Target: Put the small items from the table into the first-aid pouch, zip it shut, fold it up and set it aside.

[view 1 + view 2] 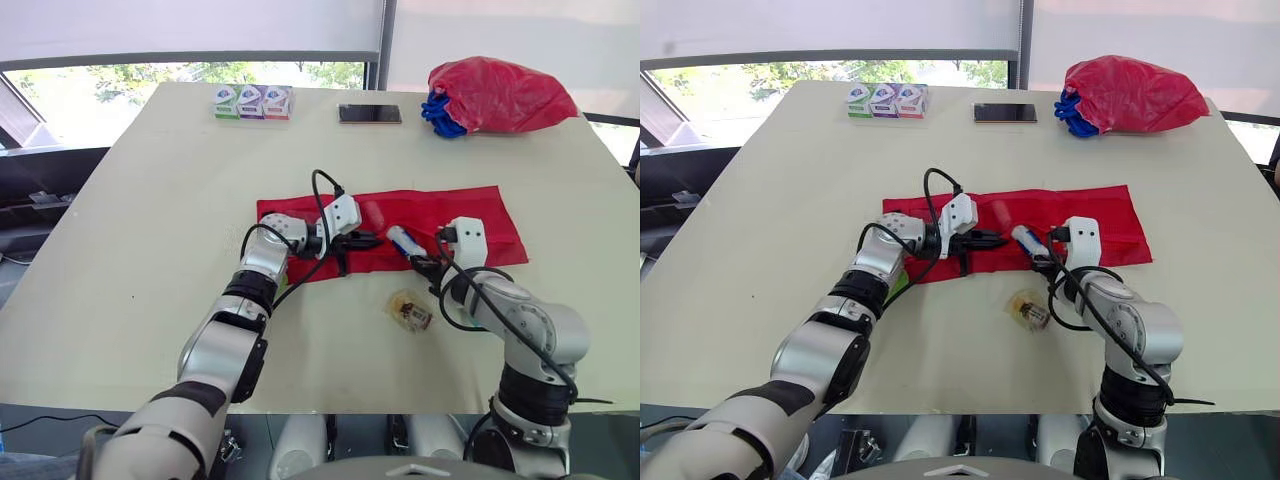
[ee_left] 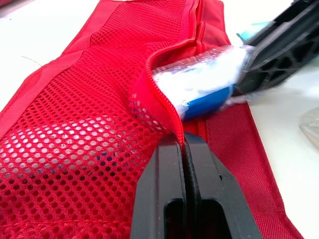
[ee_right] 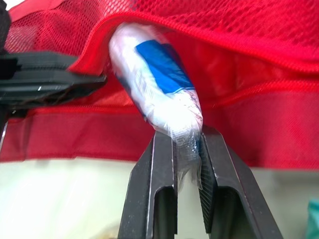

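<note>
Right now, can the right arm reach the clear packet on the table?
Likely not yet: the right claw is shut on the wrapped roll at the pouch mouth; the clear packet lies uncovered.

The red pouch [image 1: 470,212] lies unfolded flat on the table [image 1: 150,250], mesh pocket [image 2: 84,99] up, its unzipped edge lifted where the left gripper [image 2: 183,140] pinches it. A white roll [image 3: 159,74] with a blue label, in clear wrap, sits half inside that opening, its tail clamped by the right gripper [image 3: 187,137]. A clear packet [image 1: 411,310] lies just before the pouch
</note>
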Controlling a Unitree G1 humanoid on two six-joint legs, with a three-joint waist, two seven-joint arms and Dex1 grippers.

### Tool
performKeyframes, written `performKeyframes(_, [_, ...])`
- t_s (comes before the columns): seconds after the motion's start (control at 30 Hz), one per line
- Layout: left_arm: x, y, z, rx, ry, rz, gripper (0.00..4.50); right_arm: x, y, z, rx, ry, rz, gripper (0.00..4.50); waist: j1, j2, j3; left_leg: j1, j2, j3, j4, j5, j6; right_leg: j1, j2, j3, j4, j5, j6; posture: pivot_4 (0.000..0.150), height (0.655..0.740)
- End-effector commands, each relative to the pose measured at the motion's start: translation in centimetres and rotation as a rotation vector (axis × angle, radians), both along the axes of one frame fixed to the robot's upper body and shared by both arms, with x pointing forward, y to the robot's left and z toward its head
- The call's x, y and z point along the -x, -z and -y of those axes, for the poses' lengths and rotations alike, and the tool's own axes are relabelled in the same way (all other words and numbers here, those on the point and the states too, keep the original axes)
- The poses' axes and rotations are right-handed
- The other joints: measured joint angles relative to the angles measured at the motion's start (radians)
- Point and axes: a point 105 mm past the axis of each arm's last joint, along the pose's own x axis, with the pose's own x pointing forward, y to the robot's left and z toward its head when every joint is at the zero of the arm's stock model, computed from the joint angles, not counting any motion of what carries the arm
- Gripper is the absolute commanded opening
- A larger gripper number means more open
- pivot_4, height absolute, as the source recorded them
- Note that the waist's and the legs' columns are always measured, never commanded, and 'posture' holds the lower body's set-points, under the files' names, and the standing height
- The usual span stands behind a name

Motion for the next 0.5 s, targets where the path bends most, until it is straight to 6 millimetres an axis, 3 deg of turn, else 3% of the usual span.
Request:
performKeyframes(0.03, [-0.1, -1.4, 0.8, 0.039, 0.029, 0.041, 0.0, 0.5, -0.6, 0.1, -0.008, -0.014, 0.019, 0.03, 0.0, 0.0, 0.0, 0.0, 0.0, 0.0, 0.0, 0.0, 0.0, 0.0, 0.0, 0.0, 0.0, 0.0, 0.0, 0.15, 0.74])
performKeyframes(0.5, [1.2, -1.0, 1.7, 0.054, 0.102, 0.05, 0.0, -1.1, -2.0, -3.8, -0.061, -0.123, 0.05, 0.03, -0.005, 0.0, 0.0, 0.0, 0.0, 0.0, -0.001, 0.0, 0.0, 0.0, 0.0, 0.0, -0.001, 0.0, 0.0, 0.15, 0.74])
